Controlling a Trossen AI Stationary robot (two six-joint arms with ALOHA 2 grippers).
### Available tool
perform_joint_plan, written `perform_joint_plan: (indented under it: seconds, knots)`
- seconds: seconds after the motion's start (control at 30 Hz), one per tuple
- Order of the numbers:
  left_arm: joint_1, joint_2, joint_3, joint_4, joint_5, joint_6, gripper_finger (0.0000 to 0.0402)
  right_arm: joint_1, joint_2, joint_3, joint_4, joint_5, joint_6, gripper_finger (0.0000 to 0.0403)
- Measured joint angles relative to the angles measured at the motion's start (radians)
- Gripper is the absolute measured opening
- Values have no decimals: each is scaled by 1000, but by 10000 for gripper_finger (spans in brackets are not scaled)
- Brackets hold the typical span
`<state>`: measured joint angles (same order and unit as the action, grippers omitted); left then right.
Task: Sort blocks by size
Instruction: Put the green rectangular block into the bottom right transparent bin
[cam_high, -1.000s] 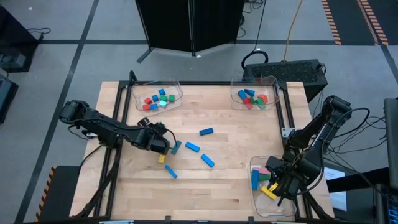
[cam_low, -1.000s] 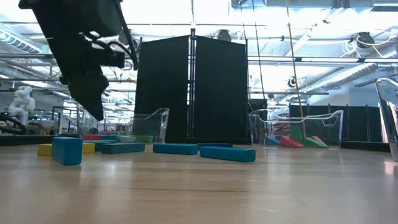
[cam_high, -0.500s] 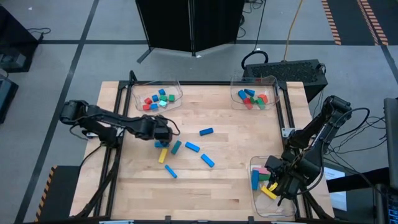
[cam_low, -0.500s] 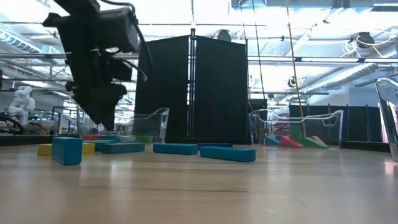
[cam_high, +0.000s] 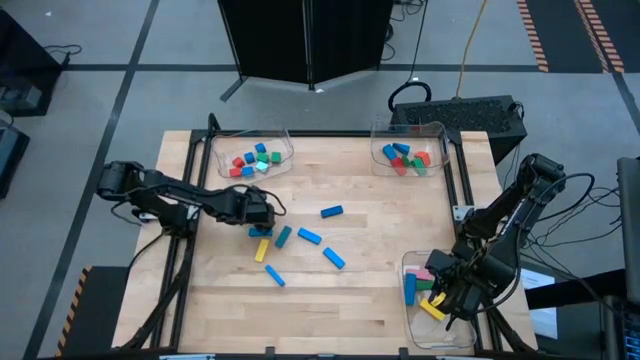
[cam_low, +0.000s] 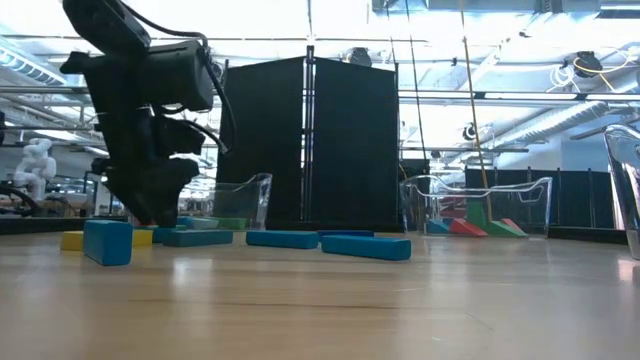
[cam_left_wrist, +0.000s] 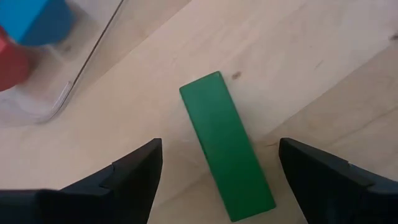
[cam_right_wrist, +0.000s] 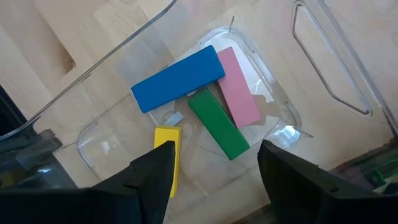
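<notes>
L gripper (cam_left_wrist: 214, 180) open over 1 green block (cam_left_wrist: 226, 154).

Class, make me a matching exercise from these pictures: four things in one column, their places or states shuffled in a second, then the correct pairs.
1. green block
2. pink block
3. left end effector
4. right end effector

A. in the tray beside a blue bar
B. open above that tray
C. lying on the table
D. open astride the green block

Pairs: 1-C, 2-A, 3-D, 4-B
</notes>
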<state>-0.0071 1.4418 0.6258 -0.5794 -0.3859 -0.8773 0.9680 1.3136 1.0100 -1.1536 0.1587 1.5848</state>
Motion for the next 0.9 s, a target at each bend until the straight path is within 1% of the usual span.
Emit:
perform_joint_plan:
  seconds: [0.1,0.33,0.47,0.57,0.67,0.8,0.9]
  knots:
    - [0,0,0,-2,2,7,302,0,0,0,0,2,0,222]
    - [0,0,0,-1,4,-5,235,0,0,0,-2,31,0,222]
    - [0,19,0,10,-1,-6,206,0,0,0,-1,53,0,222]
    - [-1,54,3,31,-8,-6,193,0,0,0,-1,71,-2,222]
    - [-2,86,5,45,-14,15,190,0,0,0,0,85,-20,222]
    - [-2,90,9,53,-19,55,184,0,-1,0,3,86,-31,222]
    - [-9,73,18,51,-26,97,158,0,-13,2,7,119,-43,222]
